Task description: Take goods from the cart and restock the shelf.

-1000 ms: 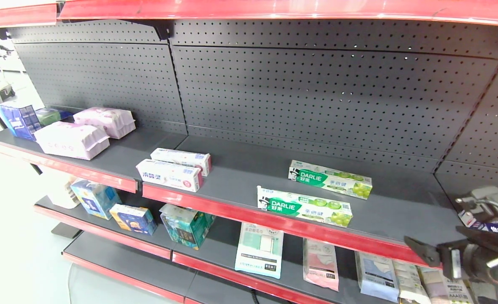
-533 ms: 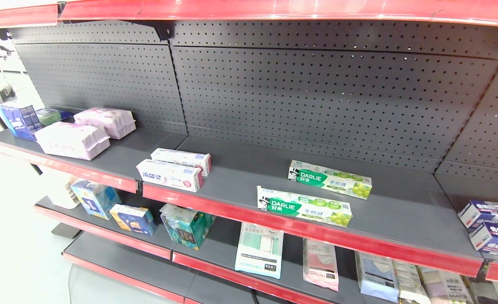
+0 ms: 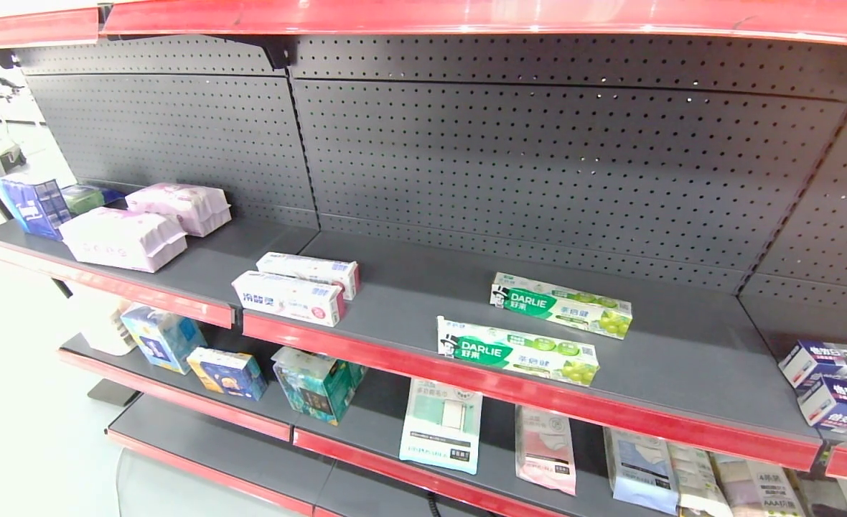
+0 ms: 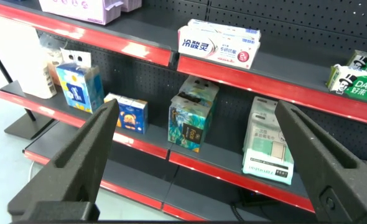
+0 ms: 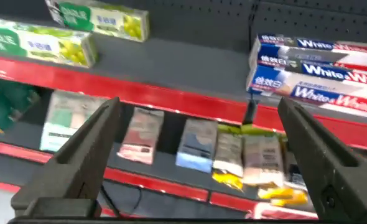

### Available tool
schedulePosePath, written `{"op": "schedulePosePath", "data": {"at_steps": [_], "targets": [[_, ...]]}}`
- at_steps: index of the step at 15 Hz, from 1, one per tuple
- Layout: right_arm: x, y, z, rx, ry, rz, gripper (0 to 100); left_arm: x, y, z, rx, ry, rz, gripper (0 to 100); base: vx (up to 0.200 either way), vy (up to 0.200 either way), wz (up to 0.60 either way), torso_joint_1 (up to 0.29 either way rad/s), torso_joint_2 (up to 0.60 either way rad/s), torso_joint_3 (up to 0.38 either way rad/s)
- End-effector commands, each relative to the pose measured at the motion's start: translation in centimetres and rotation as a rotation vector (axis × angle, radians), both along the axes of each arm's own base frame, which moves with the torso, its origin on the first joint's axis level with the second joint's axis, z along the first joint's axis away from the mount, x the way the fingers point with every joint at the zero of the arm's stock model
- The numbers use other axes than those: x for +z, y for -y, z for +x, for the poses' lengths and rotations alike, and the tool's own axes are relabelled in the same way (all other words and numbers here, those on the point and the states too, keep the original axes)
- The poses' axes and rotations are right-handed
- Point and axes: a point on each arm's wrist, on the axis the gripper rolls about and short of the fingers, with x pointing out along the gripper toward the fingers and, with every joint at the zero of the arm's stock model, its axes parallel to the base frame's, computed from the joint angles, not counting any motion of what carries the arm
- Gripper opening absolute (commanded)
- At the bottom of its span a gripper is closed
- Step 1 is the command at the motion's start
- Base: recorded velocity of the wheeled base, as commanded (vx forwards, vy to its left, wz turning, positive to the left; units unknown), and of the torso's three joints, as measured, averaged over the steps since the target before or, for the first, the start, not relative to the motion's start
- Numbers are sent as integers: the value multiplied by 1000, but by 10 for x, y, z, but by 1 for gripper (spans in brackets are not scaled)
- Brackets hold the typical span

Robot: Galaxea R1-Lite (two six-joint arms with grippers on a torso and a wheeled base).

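Toothpaste cartons on the shelf (image 3: 682, 352), both grippers empty
We list two blue-and-white cartons (image 3: 833, 388) lying close together at the right end, two green cartons (image 3: 517, 350) flat mid-shelf and apart from each other, and two pink-and-white cartons (image 3: 288, 296) touching farther left; the left gripper (image 4: 197, 104) and right gripper (image 5: 199, 101) hang before the shelving with fingers spread wide, holding nothing. We judge such cartons light, stiff at the edges, easily dented on the broad faces, and glossy (so prone to slip); we would pinch one across its narrow width near mid-length, lest it tip
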Motion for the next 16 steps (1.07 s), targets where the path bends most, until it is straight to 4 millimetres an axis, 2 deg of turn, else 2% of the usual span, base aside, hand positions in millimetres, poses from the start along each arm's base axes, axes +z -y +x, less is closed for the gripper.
{"op": "schedulePosePath", "data": {"at_steps": [1,2,4,5,8,9,12,13,15,16], "targets": [[-1,-1,-1,73,19,4,100,0,0,0,1,0,-1,100,0,0,0,0,0,0],[-1,-3,-2,131,19,8,100,0,0,0,1,0,-1,100,0,0,0,0,0,0],[-2,-2,-2,113,13,12,100,0,0,0,-7,-1,10,100,0,0,0,0,0,0],[-1,-1,-2,50,12,9,100,0,0,0,-13,-2,15,100,0,0,0,0,0,0],[-1,-1,1,14,-27,2,100,0,0,0,-13,-1,13,100,0,0,0,0,0,0],[0,-1,2,-96,-40,-21,100,0,0,0,-13,-1,13,100,0,0,0,0,0,0],[-1,-3,-6,-177,48,-24,100,0,0,0,-11,-1,13,100,0,0,0,0,0,0],[-3,-4,-10,-70,104,18,100,0,0,0,-11,-1,13,100,0,0,0,0,0,0],[-7,-9,-9,154,102,25,100,0,0,0,-11,-1,13,100,0,0,0,0,0,0],[-11,-9,-8,166,84,2,100,0,0,0,-11,-1,12,100,0,0,0,0,0,0]]}}
